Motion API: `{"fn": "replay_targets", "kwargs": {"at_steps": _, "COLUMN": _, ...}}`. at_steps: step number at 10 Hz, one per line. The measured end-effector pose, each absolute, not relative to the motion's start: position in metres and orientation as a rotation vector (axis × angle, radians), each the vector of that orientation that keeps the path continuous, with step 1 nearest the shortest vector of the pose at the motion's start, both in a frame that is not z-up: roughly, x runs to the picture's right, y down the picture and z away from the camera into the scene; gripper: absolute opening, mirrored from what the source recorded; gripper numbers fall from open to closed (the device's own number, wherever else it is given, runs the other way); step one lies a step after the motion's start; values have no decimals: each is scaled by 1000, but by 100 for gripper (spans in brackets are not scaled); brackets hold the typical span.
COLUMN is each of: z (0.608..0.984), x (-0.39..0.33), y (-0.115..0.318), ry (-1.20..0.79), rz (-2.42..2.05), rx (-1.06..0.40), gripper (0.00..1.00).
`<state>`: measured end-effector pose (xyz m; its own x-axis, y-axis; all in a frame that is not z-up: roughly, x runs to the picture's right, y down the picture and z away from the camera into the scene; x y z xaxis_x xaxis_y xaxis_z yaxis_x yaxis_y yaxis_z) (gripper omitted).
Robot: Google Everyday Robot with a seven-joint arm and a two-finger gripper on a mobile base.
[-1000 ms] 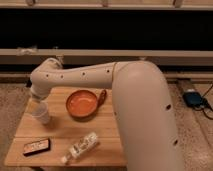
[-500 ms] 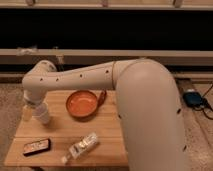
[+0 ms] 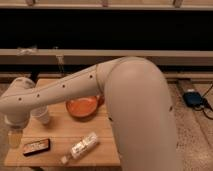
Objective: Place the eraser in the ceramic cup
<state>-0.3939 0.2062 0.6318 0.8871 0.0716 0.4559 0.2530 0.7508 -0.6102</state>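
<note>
At the far left there is one gripper (image 3: 15,136), hanging below the round white end of the arm, over the left edge of the wooden table (image 3: 60,131). It shows only as a pale shape pointing downward, and whether it is released or clenched cannot be told. Nothing can be seen in its grasp. It is just left of the eraser and a little above it, and the two do not touch.

There is one eraser (image 3: 36,146), a dark flat block with a pale top. It lies on the table near the front left corner, with its long side running along the front edge. It is outside the cup.

Behind the eraser stands one cup (image 3: 41,115). It is small, white and upright, and sits close against the arm's rounded end. It is apart from the eraser.

Right of the cup is one orange bowl (image 3: 82,106), toward the back of the table and partly under the arm.

In front of the bowl lies one clear bottle (image 3: 83,146) on its side, set at an angle near the front edge.

The thick white arm (image 3: 135,100) fills the middle and right.

On the floor at the far right is one dark blue box (image 3: 193,98) with a cable.
</note>
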Motion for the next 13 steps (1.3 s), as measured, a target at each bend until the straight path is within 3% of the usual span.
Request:
{"fn": "replay_targets", "kwargs": {"at_steps": 6, "z": 685, "x": -381, "y": 298, "ry": -292, "rz": -305, "rx": -799, "gripper": 80}}
{"fn": "replay_targets", "kwargs": {"at_steps": 13, "z": 715, "x": -395, "y": 312, "ry": -239, "rz": -332, "rx": -800, "gripper": 80}}
